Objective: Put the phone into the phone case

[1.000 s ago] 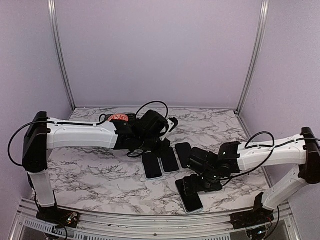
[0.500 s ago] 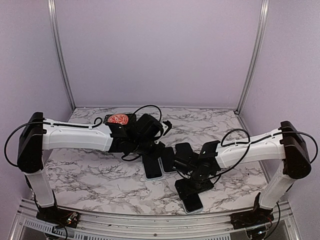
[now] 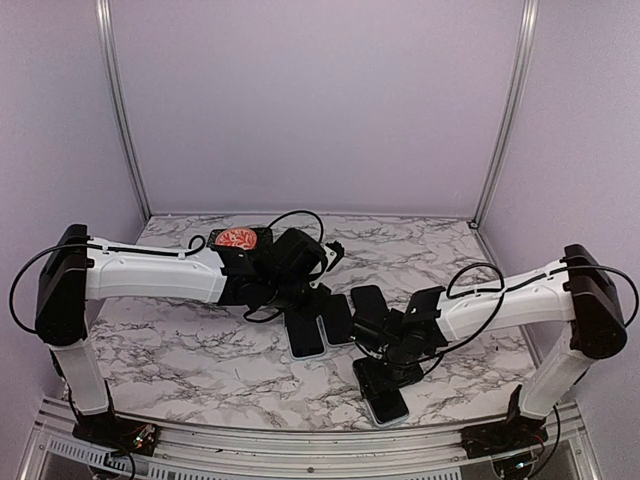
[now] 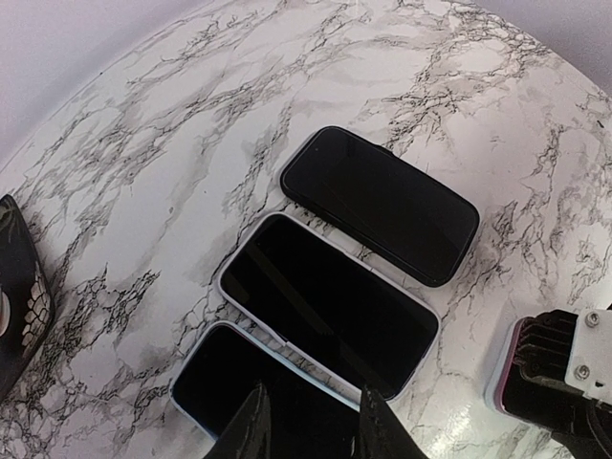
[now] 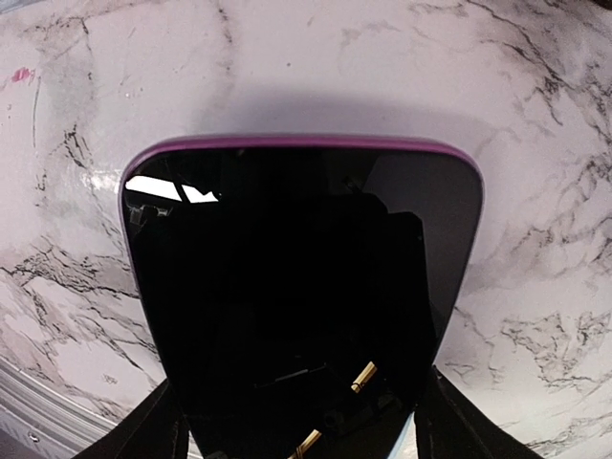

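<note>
The phone (image 5: 301,268), with a black screen and a pink rim, is held up at a tilt near the table's front edge (image 3: 385,400). My right gripper (image 5: 301,421) straddles its near end, one finger tight against each long side (image 3: 385,365). A red patterned item lies at the back, partly hidden by the left arm. My left gripper (image 4: 311,426) hovers over the nearest of three phones lying in a row (image 3: 300,300). Its jaws stand narrowly apart with nothing between them.
Three dark phones lie side by side mid-table: two white-rimmed (image 4: 330,306) (image 4: 206,392) and one all black (image 4: 378,206). A dark patterned object (image 4: 19,287) shows at the left edge of the left wrist view. Metal frame posts (image 3: 120,110) stand at the back corners.
The right arm has swung left toward the middle and its jaws still hold the pink-rimmed phone. The left arm drew back slightly to the left, then held still.
</note>
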### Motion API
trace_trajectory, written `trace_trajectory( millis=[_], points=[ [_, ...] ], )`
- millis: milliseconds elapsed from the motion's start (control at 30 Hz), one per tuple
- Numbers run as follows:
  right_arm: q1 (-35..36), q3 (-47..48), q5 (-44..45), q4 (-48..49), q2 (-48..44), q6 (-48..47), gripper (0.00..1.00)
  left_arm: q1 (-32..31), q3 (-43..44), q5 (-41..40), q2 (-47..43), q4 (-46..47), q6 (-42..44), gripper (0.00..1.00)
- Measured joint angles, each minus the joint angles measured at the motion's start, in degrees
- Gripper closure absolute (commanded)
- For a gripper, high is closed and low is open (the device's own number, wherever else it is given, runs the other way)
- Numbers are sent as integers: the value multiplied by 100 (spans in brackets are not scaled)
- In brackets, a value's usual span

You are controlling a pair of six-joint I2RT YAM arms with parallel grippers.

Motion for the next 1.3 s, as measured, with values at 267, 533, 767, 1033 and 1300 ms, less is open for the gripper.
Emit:
trace_trajectory(
  millis=[267,533,767,1033,1300],
  points=[
    [-42,83,149,28,186,39,2,0,-2,-7,-2,9,0,66],
    [-186,433,341,-431,302,-94,1,0,-42,-50,-2,35,7,66],
    [63,1108,339,-1187,59,-125,45,0,-48,-50,-2,37,20,66],
    [450,916,33,-1058,140,184,76,0,-57,-50,0,37,22,67],
    [450,503,-413,-483,140,422,83,0,-63,-52,-2,37,26,67]
  ],
)
